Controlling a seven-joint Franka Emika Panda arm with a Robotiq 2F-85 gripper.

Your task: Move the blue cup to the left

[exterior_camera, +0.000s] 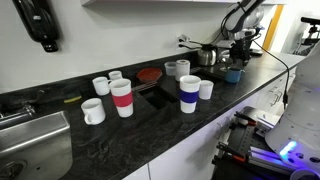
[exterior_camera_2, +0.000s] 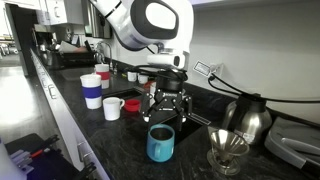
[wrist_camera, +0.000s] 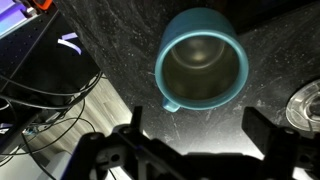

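The end effector (exterior_camera_2: 166, 119) hangs with its fingers (wrist_camera: 135, 135) spread wide, just above the blue cup (exterior_camera_2: 160, 143) and not touching it. The cup stands upright and empty on the dark speckled surface (exterior_camera_2: 120, 140), its handle seen at its lower left in the wrist view. Near it are a glass funnel (exterior_camera_2: 228, 150) and a metal kettle (exterior_camera_2: 250, 118), with a white mug (exterior_camera_2: 112, 107) farther along.

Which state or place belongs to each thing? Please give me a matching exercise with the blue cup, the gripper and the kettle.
Things:
1. blue cup
2. gripper
3. kettle

States or places:
A. open, holding nothing
B. silver, next to the glass dripper
C. upright and empty on the dark counter

Pairs: 1-C, 2-A, 3-B
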